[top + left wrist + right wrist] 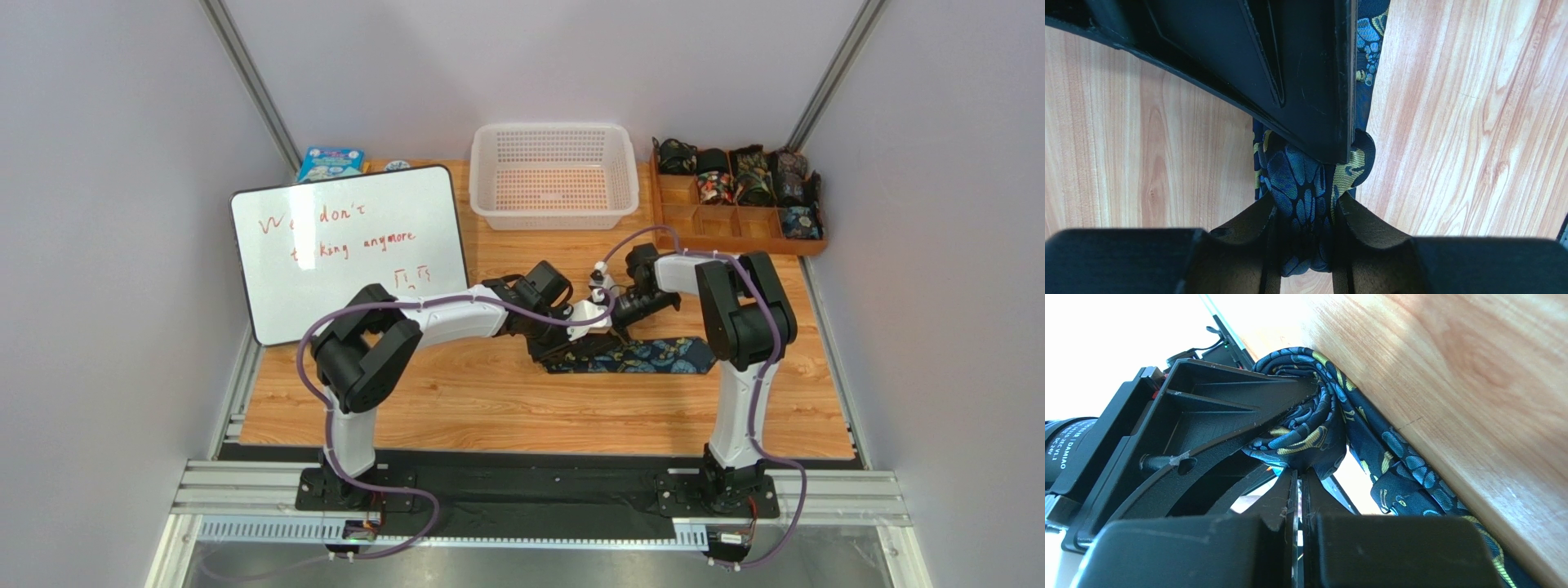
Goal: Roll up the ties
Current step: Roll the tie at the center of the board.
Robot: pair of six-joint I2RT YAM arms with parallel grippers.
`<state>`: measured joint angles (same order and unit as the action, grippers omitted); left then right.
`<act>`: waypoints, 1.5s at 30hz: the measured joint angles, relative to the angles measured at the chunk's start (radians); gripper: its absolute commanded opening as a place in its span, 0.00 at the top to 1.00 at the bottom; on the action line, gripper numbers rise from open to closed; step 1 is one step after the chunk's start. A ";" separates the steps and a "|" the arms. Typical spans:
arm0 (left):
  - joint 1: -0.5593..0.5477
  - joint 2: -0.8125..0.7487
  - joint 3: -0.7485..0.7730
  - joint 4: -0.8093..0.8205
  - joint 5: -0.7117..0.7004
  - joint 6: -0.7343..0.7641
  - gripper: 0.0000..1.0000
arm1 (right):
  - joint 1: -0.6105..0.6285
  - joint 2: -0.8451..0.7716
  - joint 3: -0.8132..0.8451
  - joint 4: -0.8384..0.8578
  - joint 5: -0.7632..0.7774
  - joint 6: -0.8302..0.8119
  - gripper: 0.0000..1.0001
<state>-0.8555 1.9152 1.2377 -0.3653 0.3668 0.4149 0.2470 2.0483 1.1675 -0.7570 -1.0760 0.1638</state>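
The tie point(656, 355) is black with teal-blue and yellowish paisley and lies on the wooden table right of centre, with its left end coiled into a small roll. My left gripper point(581, 326) is shut on that roll. In the left wrist view the roll point(1293, 177) bulges between the left gripper point(1306, 214) fingers. My right gripper point(611, 309) meets it from the right. In the right wrist view the right gripper point(1298, 476) is pinched shut on the roll's edge point(1315, 425), and the tie's tail runs along the table.
A white perforated basket point(555, 214) stands at the back centre. A wooden divided tray point(736, 227) holding several rolled ties is at the back right. A whiteboard point(350, 245) lies at the left, with a blue box point(329, 162) behind it.
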 measured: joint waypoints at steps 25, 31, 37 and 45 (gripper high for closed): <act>0.035 -0.105 -0.121 0.176 0.071 -0.076 0.14 | -0.051 -0.005 -0.012 -0.008 0.177 0.005 1.00; 0.035 -0.105 -0.158 0.301 0.097 -0.081 0.16 | -0.052 0.022 0.031 -0.045 0.183 -0.013 1.00; 0.013 -0.057 -0.161 0.394 0.098 -0.070 0.49 | -0.052 0.033 0.048 -0.056 0.180 -0.021 1.00; -0.013 0.011 -0.089 0.307 0.060 -0.014 0.83 | -0.055 0.013 0.018 -0.021 0.146 -0.014 0.88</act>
<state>-0.8688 1.9266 1.1488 -0.0586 0.4267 0.4007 0.1917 2.0613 1.1854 -0.7784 -0.9298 0.1493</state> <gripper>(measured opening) 0.305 0.048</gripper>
